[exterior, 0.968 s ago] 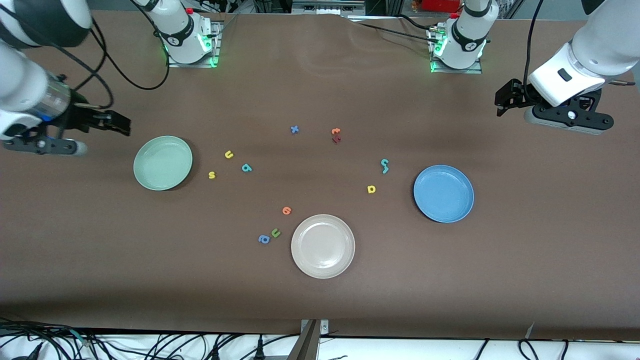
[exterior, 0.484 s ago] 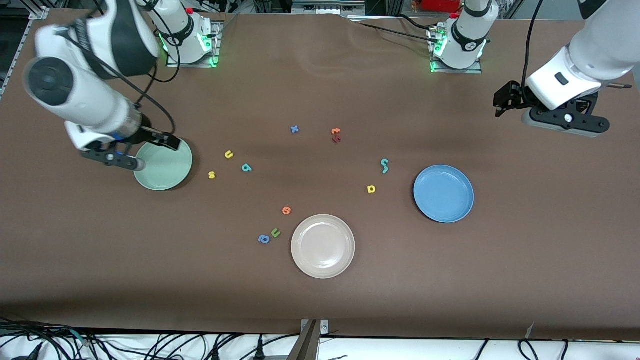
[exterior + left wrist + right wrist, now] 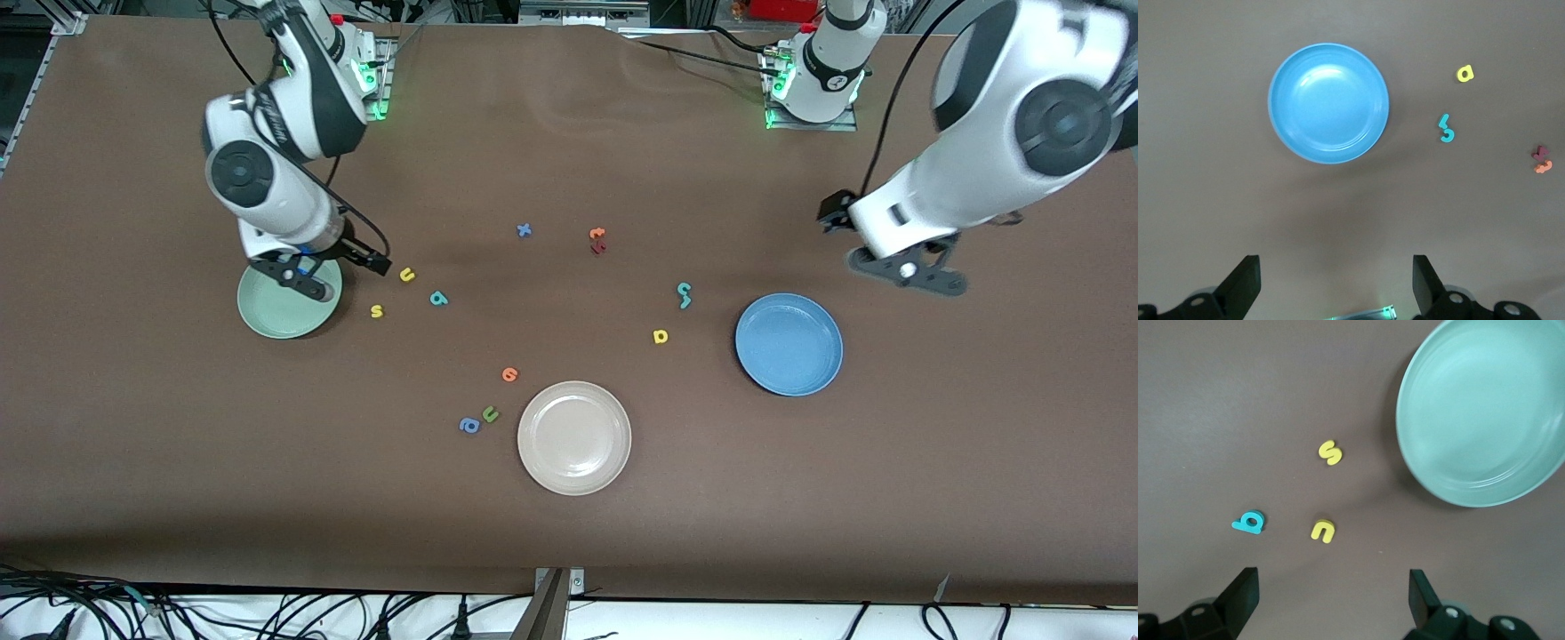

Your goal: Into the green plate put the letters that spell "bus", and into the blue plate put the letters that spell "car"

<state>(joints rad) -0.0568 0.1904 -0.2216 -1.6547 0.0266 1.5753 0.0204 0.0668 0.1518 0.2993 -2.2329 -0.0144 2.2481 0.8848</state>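
**Both grippers open above the table; all letters lying outside the plates**

The front view is showing the whole table [image 3: 569, 533]; each wrist view is showing only one plate and the letters near it.

The right gripper [image 3: 1331, 600] is hanging with its fingers spread wide and holding nothing, over the edge of the green plate [image 3: 276, 316] that faces the letters. The right wrist view is showing the plate's bowl [image 3: 1485, 420] bare, with the yellow "s" [image 3: 1330, 452], the yellow "u" [image 3: 1323, 531] and the teal "b" [image 3: 1248, 522] lying on the table beside it. In the front view these three are lying between the green plate and the table's middle.

The left gripper [image 3: 1331, 287] is hanging wide open and empty over the table just beside the blue plate [image 3: 1328, 103], toward the bases' edge. The left wrist view is showing this plate bare too, with the yellow "a" [image 3: 1464, 73] and the touching teal "c" and "r" [image 3: 1446, 128] on the table near it.

Only the front view is showing the beige-white plate [image 3: 574, 437], lying bare toward the camera's edge, with the orange round letter [image 3: 509, 374], green "u" [image 3: 490, 413] and blue "a" [image 3: 468, 426] beside it.
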